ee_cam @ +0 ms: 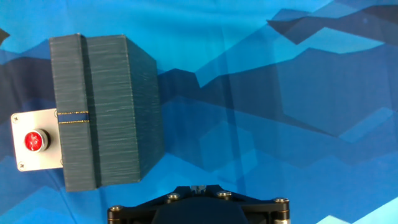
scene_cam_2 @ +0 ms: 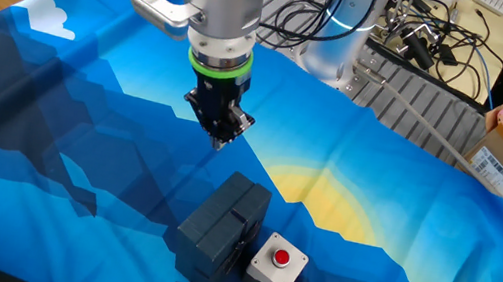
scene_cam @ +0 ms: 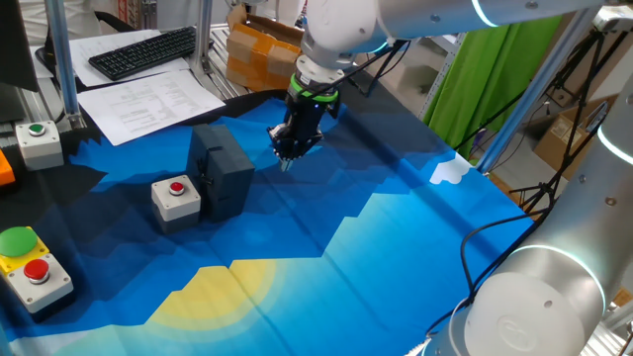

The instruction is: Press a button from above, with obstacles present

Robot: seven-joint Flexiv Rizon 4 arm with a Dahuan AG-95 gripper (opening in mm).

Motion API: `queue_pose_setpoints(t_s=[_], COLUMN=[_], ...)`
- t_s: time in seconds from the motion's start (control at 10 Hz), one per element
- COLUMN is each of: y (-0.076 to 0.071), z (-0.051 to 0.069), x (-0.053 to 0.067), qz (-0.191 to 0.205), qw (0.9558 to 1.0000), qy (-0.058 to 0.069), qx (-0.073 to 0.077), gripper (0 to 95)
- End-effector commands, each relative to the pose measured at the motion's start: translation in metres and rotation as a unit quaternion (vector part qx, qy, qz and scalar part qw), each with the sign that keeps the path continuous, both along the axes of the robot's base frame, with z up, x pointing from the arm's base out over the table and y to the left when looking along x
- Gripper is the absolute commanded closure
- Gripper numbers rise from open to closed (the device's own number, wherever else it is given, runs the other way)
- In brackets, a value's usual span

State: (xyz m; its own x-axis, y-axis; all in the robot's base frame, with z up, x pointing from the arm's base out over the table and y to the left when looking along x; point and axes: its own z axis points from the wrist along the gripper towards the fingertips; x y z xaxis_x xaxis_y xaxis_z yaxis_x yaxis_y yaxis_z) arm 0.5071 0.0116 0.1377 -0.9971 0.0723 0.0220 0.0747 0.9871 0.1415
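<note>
The button (scene_cam: pixel 178 187) is small, round and red, on a light grey cube housing (scene_cam: pixel 174 205) at the left of the blue cloth. It also shows in the other fixed view (scene_cam_2: pixel 281 258) and at the left edge of the hand view (ee_cam: pixel 32 141). The obstacle, a dark grey-black block (scene_cam: pixel 224 170), stands right beside the housing, between it and my gripper; it also shows in the other fixed view (scene_cam_2: pixel 223 226) and the hand view (ee_cam: pixel 102 112). My gripper (scene_cam: pixel 287 158) hangs above the cloth to the right of the block, fingertips together and empty (scene_cam_2: pixel 221 140).
A grey box with a green button (scene_cam: pixel 38 139) stands at the far left. A yellow box with a green button and a light grey box with a red button sit at the front left corner. A keyboard (scene_cam: pixel 143 51) and papers (scene_cam: pixel 148 104) lie behind the cloth.
</note>
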Motion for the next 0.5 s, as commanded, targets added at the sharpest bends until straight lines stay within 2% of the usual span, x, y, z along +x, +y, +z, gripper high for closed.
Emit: queue_pose_setpoints(t_s=[0.1, 0.3, 0.5], y=[0.0034, 0.007, 0.0084], z=[0.0025, 0.0041, 0.0027], x=[0.001, 0.0004, 0.0009], qz=[-0.012, -0.01, -0.007], qw=[0.9999, 0.9999, 0.9999], qy=[0.002, 0.01, 0.008], qx=[-0.001, -0.002, -0.005], gripper=[95.0, 95.0, 95.0])
